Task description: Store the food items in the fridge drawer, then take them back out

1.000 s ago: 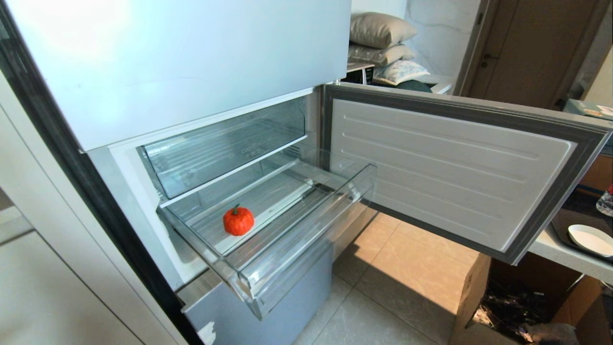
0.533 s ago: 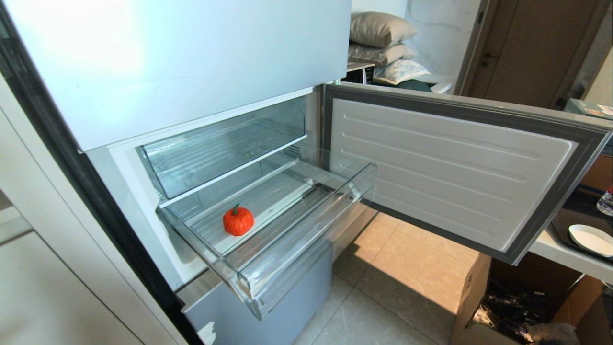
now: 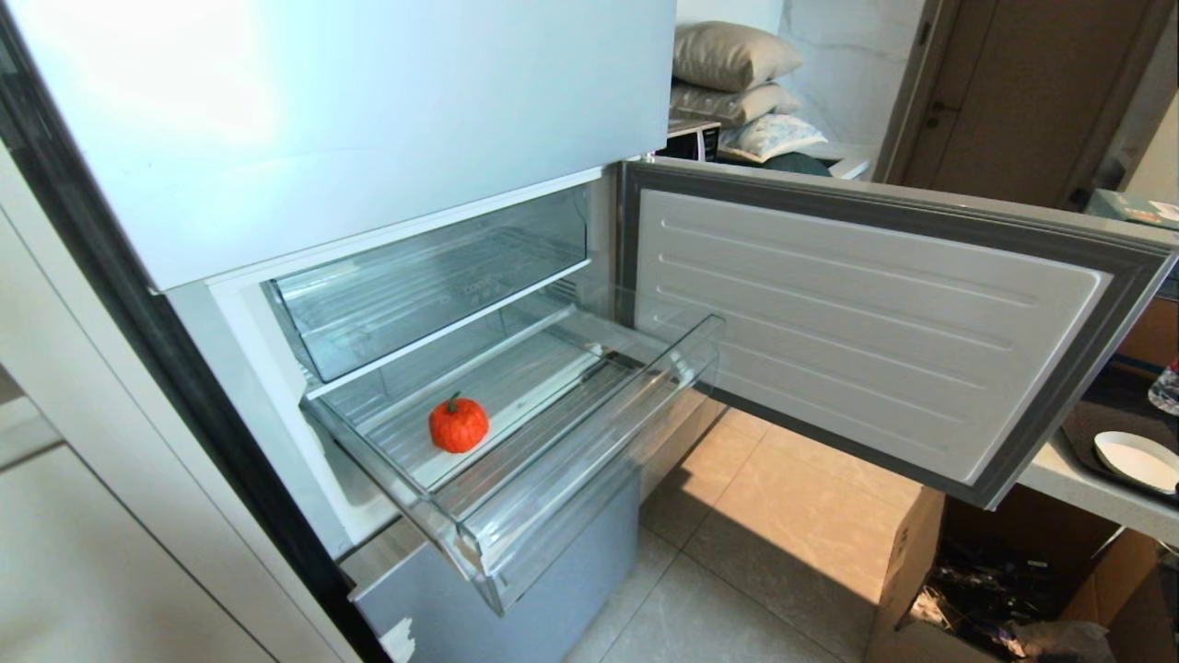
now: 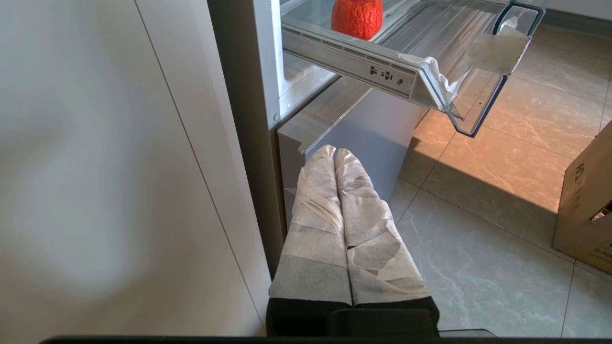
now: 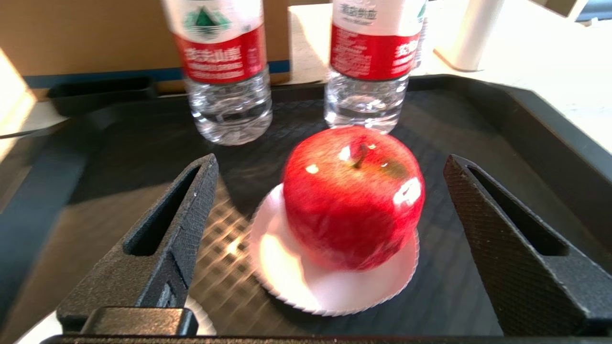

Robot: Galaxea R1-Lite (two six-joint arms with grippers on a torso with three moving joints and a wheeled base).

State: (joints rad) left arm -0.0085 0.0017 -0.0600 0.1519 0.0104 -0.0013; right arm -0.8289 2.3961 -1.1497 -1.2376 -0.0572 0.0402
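Pumpkin-like fruit [image 3: 458,424]: seen resting on the ribbed floor of the pulled-out fridge drawer [image 3: 589,433].
Apple [image 5: 353,197]: set on a white paper plate [image 5: 334,282] in a black tray [image 5: 550,143] (two water bottles behind).
Right gripper [image 5: 330,248]: spread wide around the apple, untouched.
Left gripper [image 4: 334,153]: pressed closed, held low beside the fridge.

A home kitchen corner beside living space.

A tall pale blue-grey glossy fridge [image 3: 350,110] stands open over beige marbled floor tiles [image 3: 783,525], its clear plastic pull-out drawer [image 3: 589,460] extended. Behind it, stacked beige fabric pillows [image 3: 732,78] lie near a dark brown wooden door [image 3: 1013,92]. A white counter [image 3: 1073,483] carries a round white plate [image 3: 1138,460], with an open brown cardboard box [image 3: 912,571] below.
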